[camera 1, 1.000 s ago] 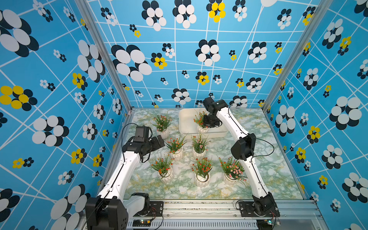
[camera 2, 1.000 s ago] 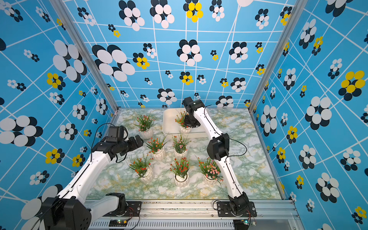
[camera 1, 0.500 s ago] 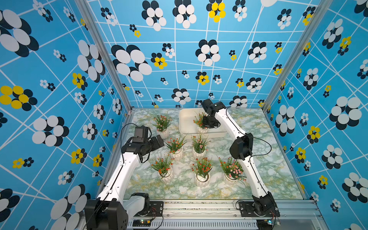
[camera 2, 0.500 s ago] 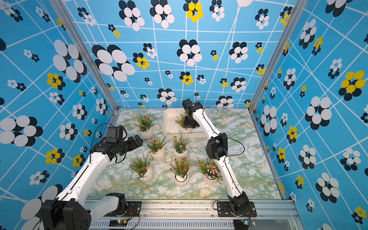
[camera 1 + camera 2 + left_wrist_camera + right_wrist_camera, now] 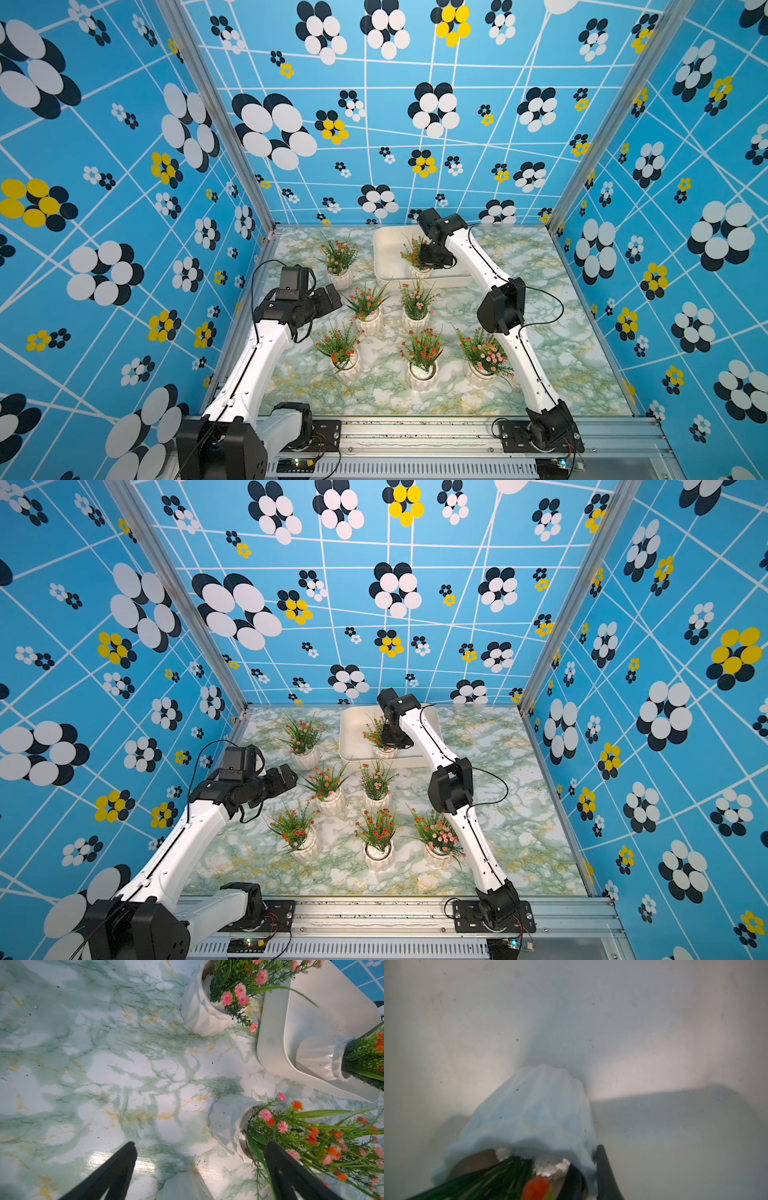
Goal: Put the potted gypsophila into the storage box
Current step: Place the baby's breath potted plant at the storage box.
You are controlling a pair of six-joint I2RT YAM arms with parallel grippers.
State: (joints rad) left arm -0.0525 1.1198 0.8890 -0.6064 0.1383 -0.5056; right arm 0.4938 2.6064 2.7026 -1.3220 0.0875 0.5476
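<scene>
Right end effector [image 5: 428, 262] clamped on rim of potted gypsophila [image 5: 411, 251], inside storage box [image 5: 390, 253] by far edge of desk [image 5: 561, 332], left end effector [image 5: 332, 300] jaws apart, empty, near left edge

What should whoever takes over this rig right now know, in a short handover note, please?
Right gripper: shut on the potted gypsophila at its rim, one finger inside the pot, one finger outside.
Left gripper: open, empty, over the table beside the plants.
The held pot is inside the storage box; whether it touches the floor is unclear. Six more potted plants stand on the table.
Done: one pot in the box.
Left: release, withdraw, probably box the rest.
</scene>
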